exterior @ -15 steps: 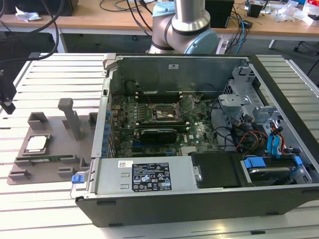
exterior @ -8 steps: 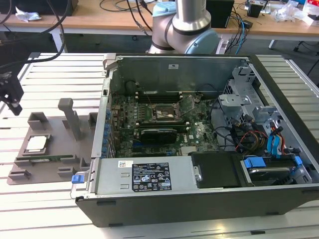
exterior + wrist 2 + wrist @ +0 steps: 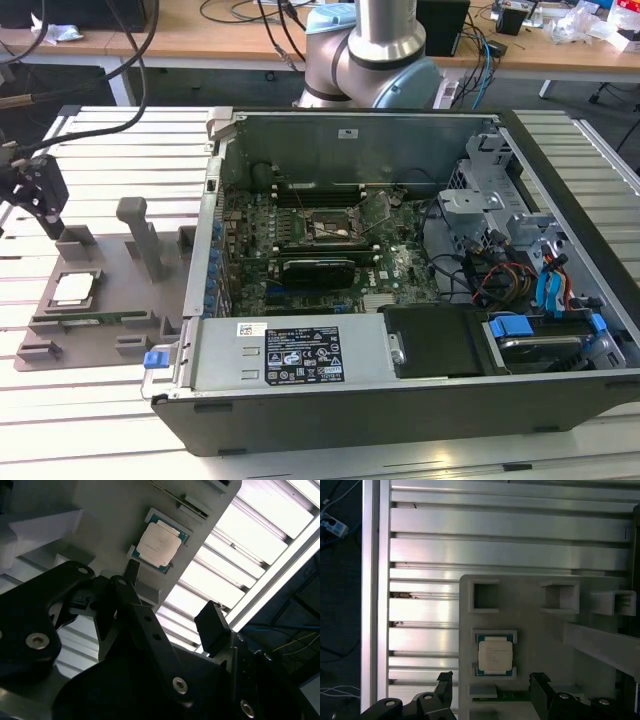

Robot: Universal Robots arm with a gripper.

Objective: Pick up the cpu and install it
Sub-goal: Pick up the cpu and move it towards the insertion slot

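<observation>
One cpu (image 3: 495,655), thin, likely light, stiff, fragile, lies in tray (image 3: 535,630); gripper (image 3: 492,682) near, fingers (image 3: 446,681) spread, empty. Take by opposite edges.

Silver-white cpu (image 3: 495,655), dark teal rim; grey tray (image 3: 535,615); black fingers (image 3: 212,625); silver ribbed table (image 3: 510,525).

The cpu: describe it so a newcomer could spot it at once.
Find the open computer case, then the grey tray at the exterior view's left of it. The cpu lies flat in a square pocket there: a small pale silver square, unlike the thin green memory stick beside it.
</observation>
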